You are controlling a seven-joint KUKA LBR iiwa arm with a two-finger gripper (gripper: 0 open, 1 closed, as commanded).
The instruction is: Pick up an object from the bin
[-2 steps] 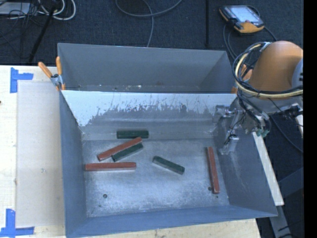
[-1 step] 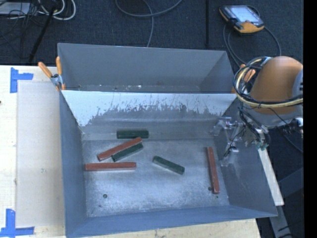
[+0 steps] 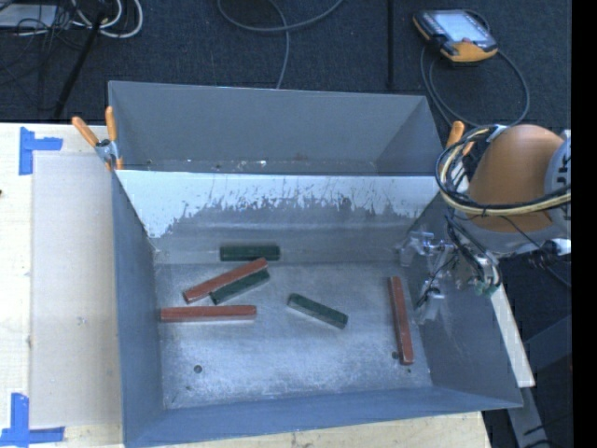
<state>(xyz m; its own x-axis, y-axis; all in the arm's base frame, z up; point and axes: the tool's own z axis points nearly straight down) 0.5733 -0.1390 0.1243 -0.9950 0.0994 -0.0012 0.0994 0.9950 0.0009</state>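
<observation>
Dark carpeted floor (image 3: 308, 59), looping cables (image 3: 250, 14), an orange-edged handheld device (image 3: 455, 34).

Gripper (image 3: 430, 286) beside red stick (image 3: 401, 320), grey bin (image 3: 280, 138)

A long red-brown bar (image 3: 401, 320) is lying flat at the right of the frame, running top to bottom. Left of centre, four more are lying flat: a level green bar (image 3: 249, 252), a slanted red-brown bar (image 3: 225, 281) touching a slanted green bar (image 3: 240, 287), and a level red-brown bar (image 3: 207, 314) lowest of all. A lone green bar (image 3: 317, 311) is lying tilted mid-frame.
</observation>
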